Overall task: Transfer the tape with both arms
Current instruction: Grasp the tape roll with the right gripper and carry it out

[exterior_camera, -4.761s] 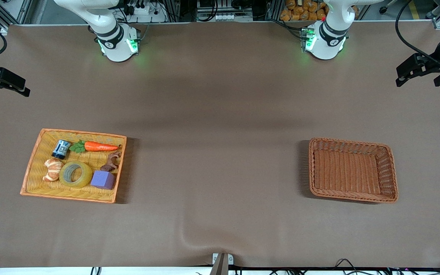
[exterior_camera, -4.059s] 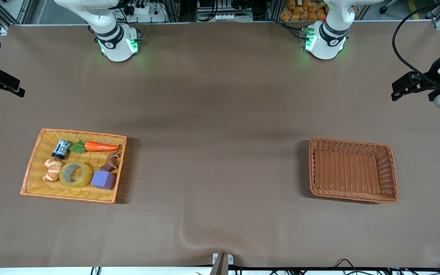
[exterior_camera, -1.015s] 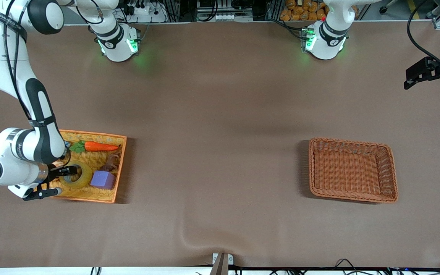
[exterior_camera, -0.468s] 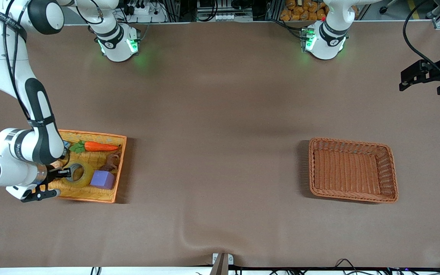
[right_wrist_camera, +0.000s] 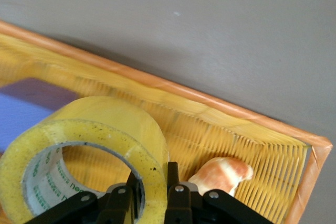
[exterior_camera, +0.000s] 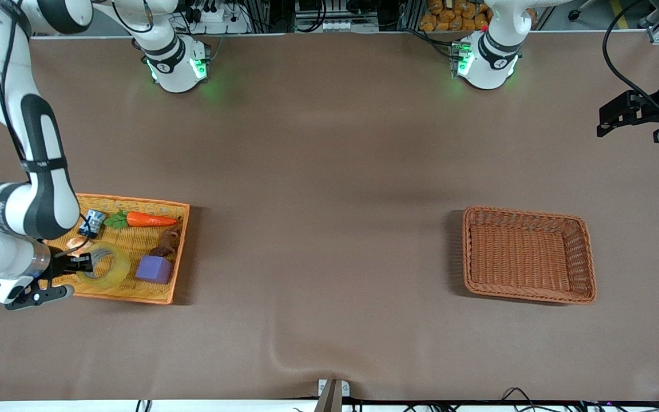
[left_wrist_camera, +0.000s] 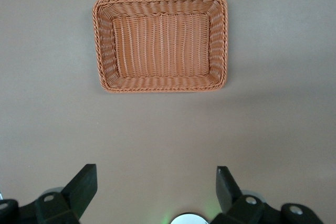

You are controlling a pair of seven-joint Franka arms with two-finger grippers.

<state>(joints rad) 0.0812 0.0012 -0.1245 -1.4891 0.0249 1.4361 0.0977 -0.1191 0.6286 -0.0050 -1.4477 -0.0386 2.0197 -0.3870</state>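
Observation:
The tape is a yellowish ring with a grey core, lifted and tilted above the orange tray. My right gripper is shut on the tape's wall, one finger inside the ring and one outside. The right wrist view shows the tape clamped in my right gripper over the tray. My left gripper is open and empty, waiting high at the left arm's end of the table. In the left wrist view, the left gripper looks down on the wicker basket.
The tray also holds a carrot, a purple cube, a blue can, a brown piece and a croissant. The brown wicker basket sits empty toward the left arm's end.
The right arm reached into the tray, closed on the tape, and has now lifted and tilted it, drawing it toward the tray's outer end. The left gripper barely moved.

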